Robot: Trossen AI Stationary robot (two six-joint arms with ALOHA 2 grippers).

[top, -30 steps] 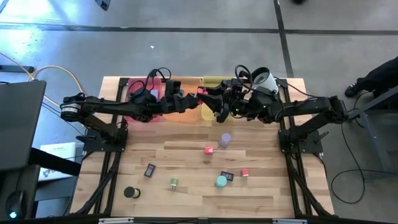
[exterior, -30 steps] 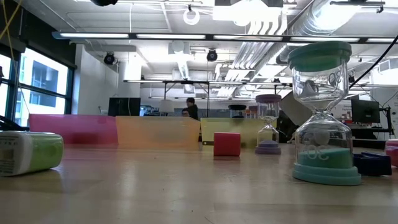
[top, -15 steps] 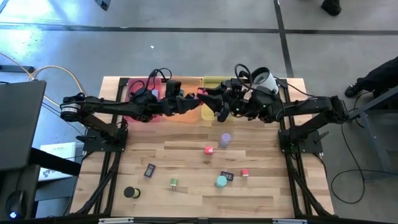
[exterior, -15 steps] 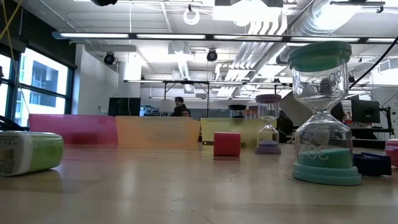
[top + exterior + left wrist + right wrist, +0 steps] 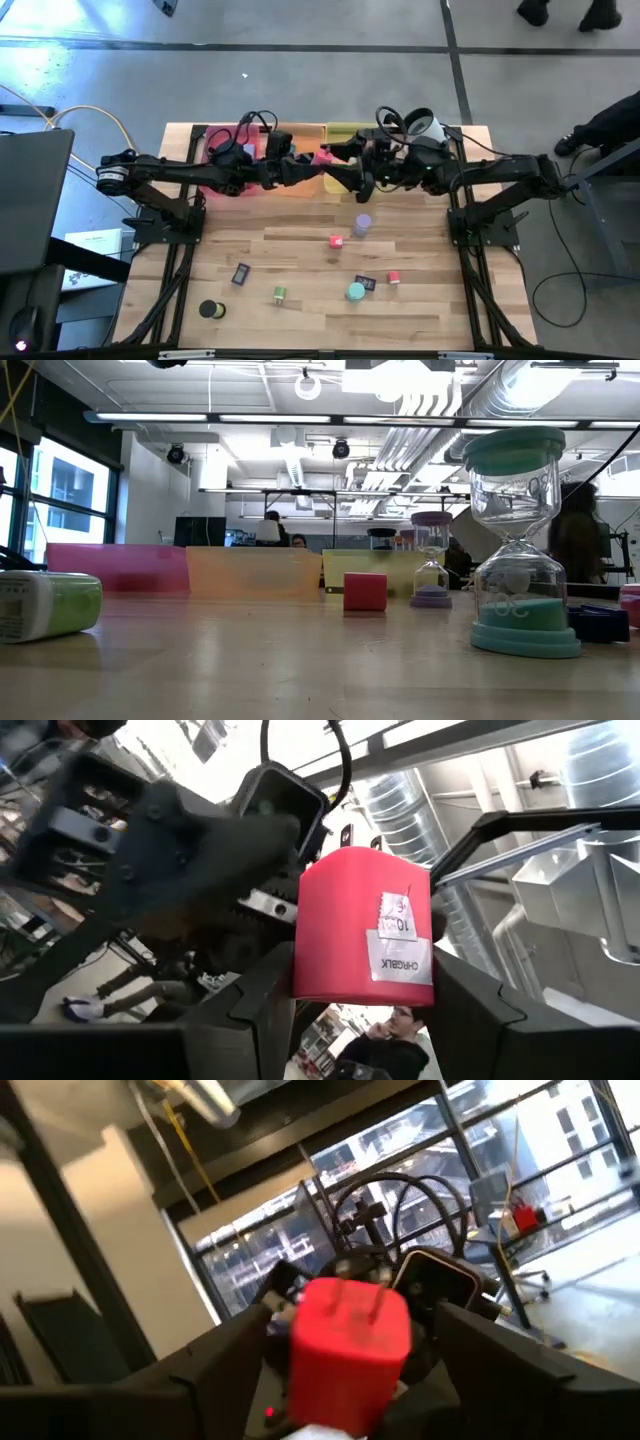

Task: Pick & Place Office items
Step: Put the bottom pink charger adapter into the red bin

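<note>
The left gripper (image 5: 312,166) squeezes a red plug block (image 5: 365,925); the right gripper (image 5: 340,166), fingers apart, meets it at three o'clock.

Two black jointed arms (image 5: 170,172) trailing black cables.

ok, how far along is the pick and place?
Done: cannot tell, the arms hide the trays. In hand: the left gripper grips a red block above the trays, and the right gripper stands open around it. Left: eight pieces loose on the table, among them a red cube and a black cylinder.
</note>
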